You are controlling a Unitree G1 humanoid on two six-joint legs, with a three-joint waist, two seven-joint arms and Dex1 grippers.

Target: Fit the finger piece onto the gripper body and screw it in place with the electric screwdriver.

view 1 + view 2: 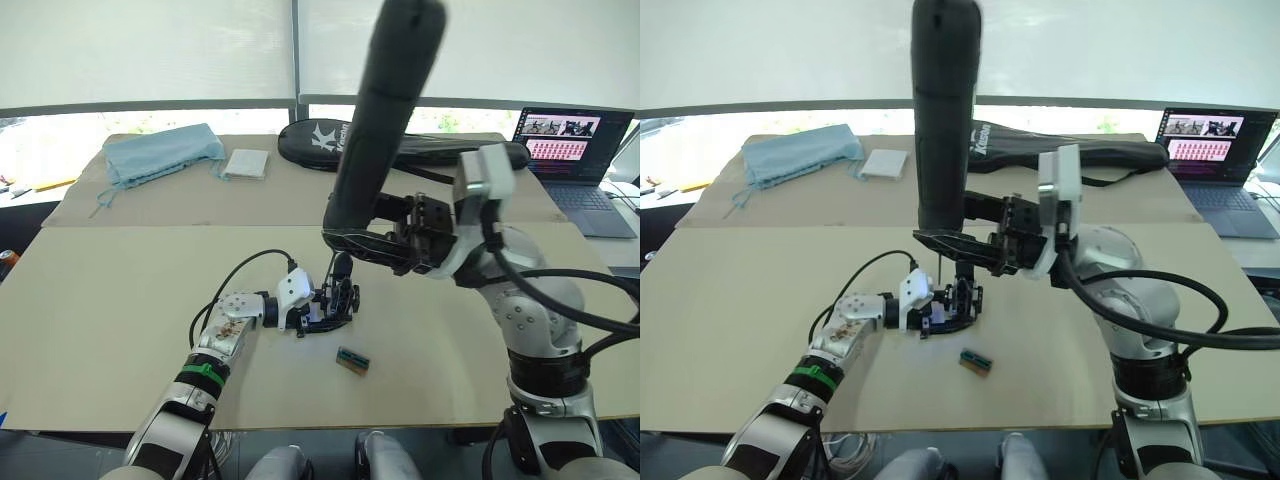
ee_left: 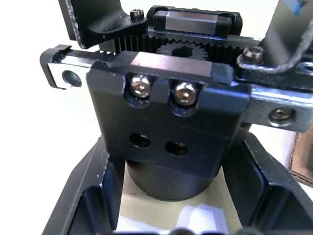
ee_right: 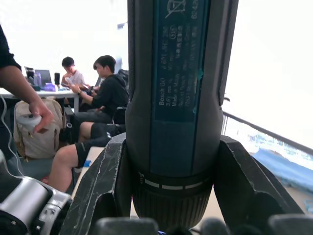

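The right gripper [image 1: 975, 250] is clamped around the lower barrel of the electric screwdriver [image 1: 943, 110], which stands nearly upright with its thin metal bit pointing down over the gripper body [image 1: 958, 303]. The left gripper [image 1: 318, 308] is opening around that gripper body, letting go of it on the tabletop [image 1: 120, 300] near the middle; in the left wrist view its fingers [image 2: 88, 196] flank the round base, and the block [image 2: 168, 117] shows two screw heads on its face. The finger piece cannot be told apart from the body here. A small green-and-brown item [image 1: 352, 361] lies on the tabletop just beside the work. A laptop [image 1: 575, 150] stands at the far right.
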